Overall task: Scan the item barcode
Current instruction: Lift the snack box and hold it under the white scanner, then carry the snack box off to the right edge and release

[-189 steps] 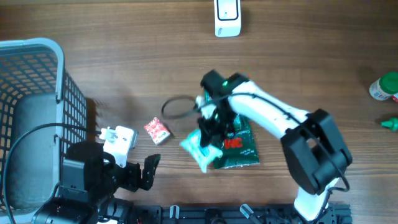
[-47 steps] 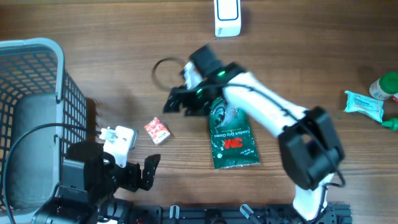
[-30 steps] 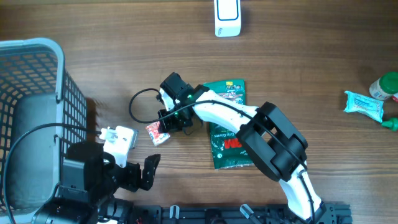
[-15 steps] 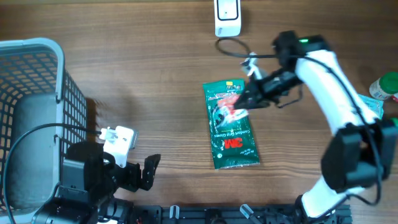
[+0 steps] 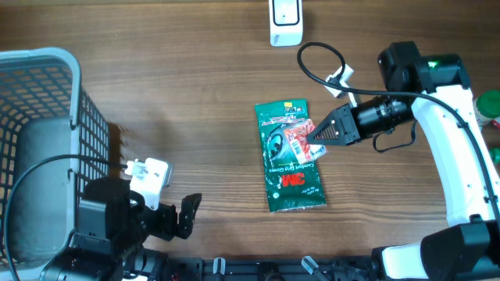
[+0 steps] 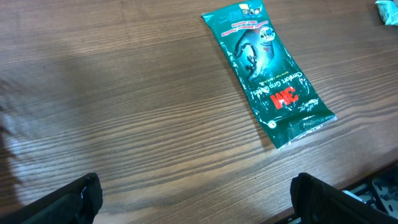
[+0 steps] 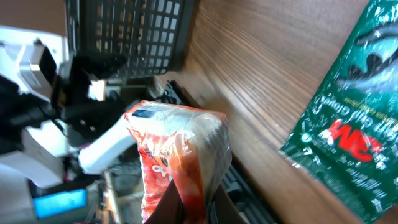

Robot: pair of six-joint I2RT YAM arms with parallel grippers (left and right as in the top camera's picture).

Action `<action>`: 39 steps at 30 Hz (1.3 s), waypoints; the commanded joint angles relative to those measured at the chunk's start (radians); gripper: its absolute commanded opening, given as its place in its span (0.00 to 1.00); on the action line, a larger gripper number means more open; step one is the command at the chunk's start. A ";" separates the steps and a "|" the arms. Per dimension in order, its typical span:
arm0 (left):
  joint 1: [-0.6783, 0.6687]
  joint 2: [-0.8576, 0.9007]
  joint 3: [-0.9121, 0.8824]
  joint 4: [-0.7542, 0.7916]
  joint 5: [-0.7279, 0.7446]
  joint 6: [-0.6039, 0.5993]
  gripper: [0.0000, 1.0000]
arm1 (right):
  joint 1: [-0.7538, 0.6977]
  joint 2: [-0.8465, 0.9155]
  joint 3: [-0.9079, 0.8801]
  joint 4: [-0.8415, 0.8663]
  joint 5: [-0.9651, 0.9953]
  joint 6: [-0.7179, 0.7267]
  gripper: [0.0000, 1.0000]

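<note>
wooden table (image 5: 156, 94), white scanner (image 5: 285, 22) at its far edge. red-and-white packet (image 5: 299, 140) pinched in clenched right gripper (image 5: 314, 140), aloft over green pack (image 5: 291, 176) — thin hold, apt to slip, or to turn barcode away from scanner. left gripper (image 5: 181, 216) splayed, empty.

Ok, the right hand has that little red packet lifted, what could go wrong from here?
The right hand pinches only one end of the soft red packet, so it may sag or slip out. It hangs over the green pack; a drop would likely land there. The black cable loops beside the wrist and could snag.
</note>
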 commanded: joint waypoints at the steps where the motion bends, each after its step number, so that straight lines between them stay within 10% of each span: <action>1: 0.006 -0.005 0.002 0.003 0.001 0.019 1.00 | 0.000 -0.019 -0.002 0.003 -0.129 0.378 0.04; 5: 0.006 -0.005 0.002 0.003 0.001 0.019 1.00 | 0.000 -0.019 -0.002 0.028 -0.516 0.513 0.04; 10: 0.006 -0.005 0.002 0.003 0.001 0.019 1.00 | 0.000 -0.019 -0.002 0.077 -0.402 0.509 0.05; 16: 0.006 -0.005 0.002 0.003 0.001 0.019 1.00 | 0.033 -0.016 -0.002 0.539 0.471 0.427 0.05; 26: 0.006 -0.005 0.002 0.003 0.001 0.019 1.00 | 0.097 0.166 0.008 1.239 0.791 0.280 0.05; 39: 0.006 -0.005 0.002 0.003 0.001 0.019 1.00 | 0.196 0.702 0.332 1.621 1.218 -0.173 0.05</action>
